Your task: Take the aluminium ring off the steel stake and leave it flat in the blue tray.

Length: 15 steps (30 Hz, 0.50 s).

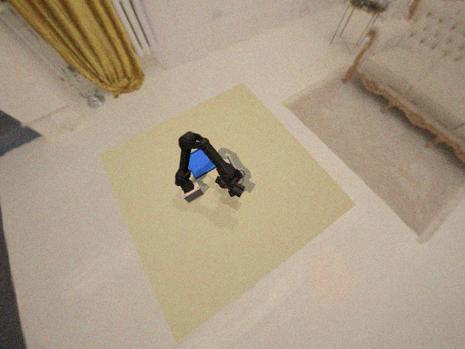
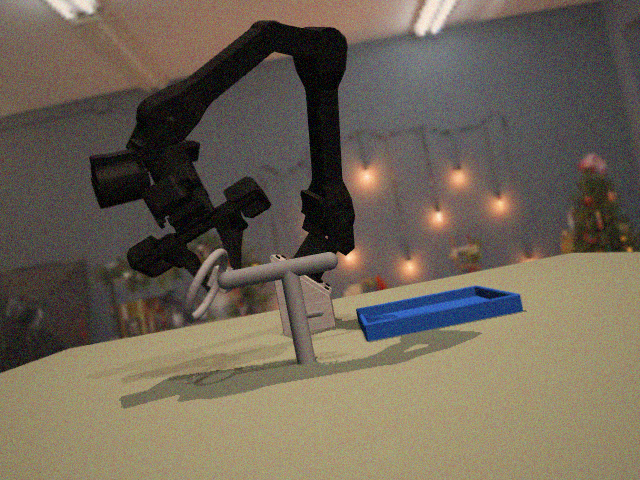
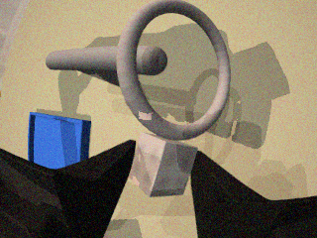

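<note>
Ring (image 2: 192,297) (image 3: 224,74) upright at cross-bar's (image 2: 258,273) (image 3: 81,59) left end in exterior view; gripper (image 2: 219,266) (image 3: 164,151) clamped on ring's tab (image 3: 163,166); blue tray (image 1: 200,163) (image 2: 439,315) (image 3: 54,141) right of centre there.

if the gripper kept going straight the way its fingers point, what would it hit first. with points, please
Probably the mat (image 1: 225,262) (image 2: 413,413) (image 3: 277,30), beyond the ring (image 3: 225,84) (image 2: 193,294) it holds by the tab (image 3: 165,164); the cross-bar (image 2: 279,271) (image 3: 84,59) looks off to one side, though depth is unclear.
</note>
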Available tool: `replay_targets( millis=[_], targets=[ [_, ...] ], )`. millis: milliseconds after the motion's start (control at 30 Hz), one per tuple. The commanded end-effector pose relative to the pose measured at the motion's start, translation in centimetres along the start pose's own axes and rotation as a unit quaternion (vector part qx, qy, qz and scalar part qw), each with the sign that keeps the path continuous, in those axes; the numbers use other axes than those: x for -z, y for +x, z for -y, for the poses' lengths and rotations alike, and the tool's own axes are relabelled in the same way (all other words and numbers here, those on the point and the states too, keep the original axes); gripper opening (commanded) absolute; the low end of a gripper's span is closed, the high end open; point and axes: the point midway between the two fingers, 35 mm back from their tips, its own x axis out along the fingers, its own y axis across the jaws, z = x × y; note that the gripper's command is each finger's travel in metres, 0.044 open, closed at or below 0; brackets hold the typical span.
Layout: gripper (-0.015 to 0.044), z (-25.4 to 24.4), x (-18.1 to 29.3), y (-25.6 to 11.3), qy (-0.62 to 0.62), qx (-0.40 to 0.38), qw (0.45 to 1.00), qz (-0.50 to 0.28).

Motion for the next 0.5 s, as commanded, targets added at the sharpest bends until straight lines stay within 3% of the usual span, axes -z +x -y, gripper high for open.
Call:
replay_targets(
  millis=[0, 467],
  targets=[
    [0.0, 0.32, -0.16, -0.18, -0.003, 0.002, 1.0, 0.0],
    [0.0, 1.07, -0.21, -0.46, -0.003, 0.002, 1.0, 0.0]
  ],
)
